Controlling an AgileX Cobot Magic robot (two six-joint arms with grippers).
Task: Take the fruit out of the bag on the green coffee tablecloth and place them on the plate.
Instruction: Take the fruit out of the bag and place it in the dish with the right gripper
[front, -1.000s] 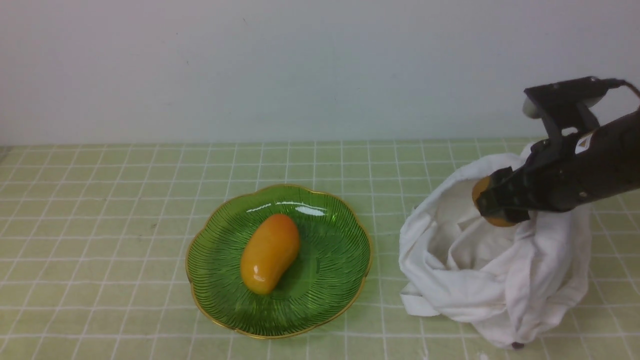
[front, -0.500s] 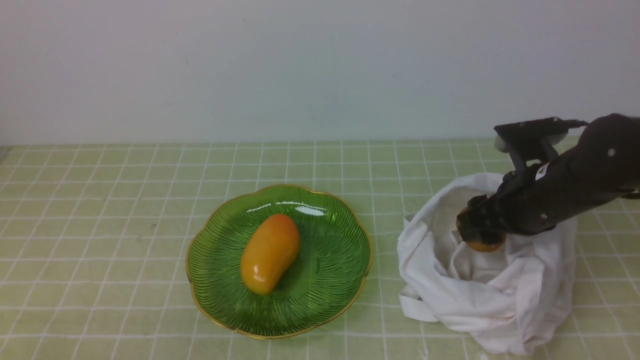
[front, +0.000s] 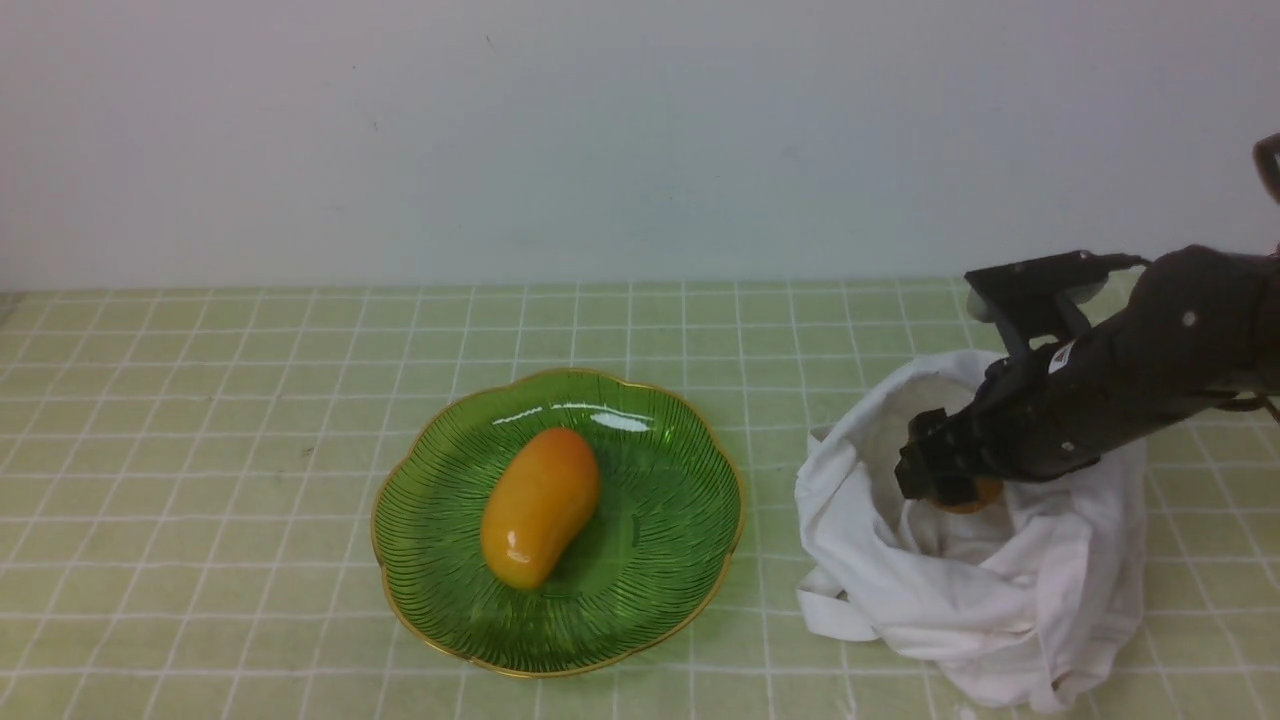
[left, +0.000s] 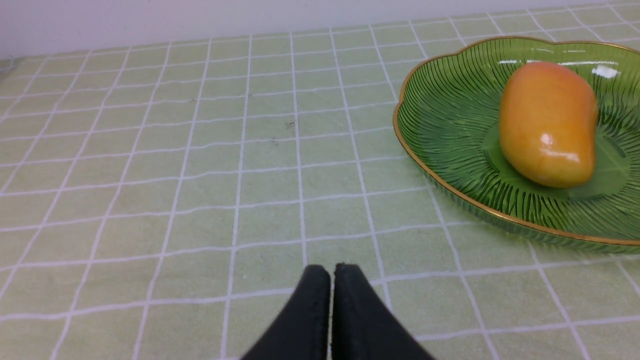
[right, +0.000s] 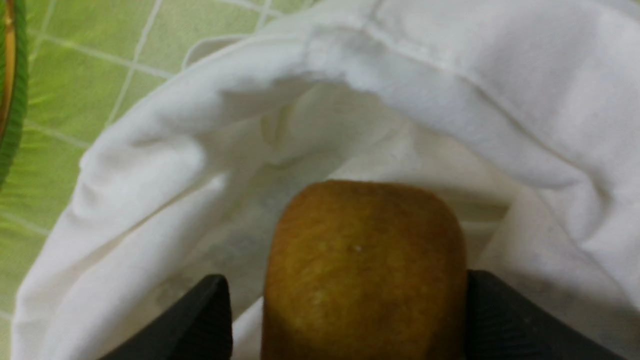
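- My R claw (front: 925, 478) was open around the kiwi (right: 365, 270), inside the tote bag (front: 960, 600) mouth.
- The tote bag sat at 3 o'clock of the plate (front: 650, 610); the mango (front: 540, 505) lay on the plate.
- My L claw (left: 331, 280) was pressed together over the tablecloth (left: 150, 150).

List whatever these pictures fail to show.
- The bottom of the bag: in the front view it is hidden by its own folded rim and the right arm, so whether anything else lies inside cannot be told.
- The kiwi: mostly behind the right claw in the front view. The right wrist view's edge cuts off its near end.
- The left claw: outside the front view. The left wrist view shows only its tips.
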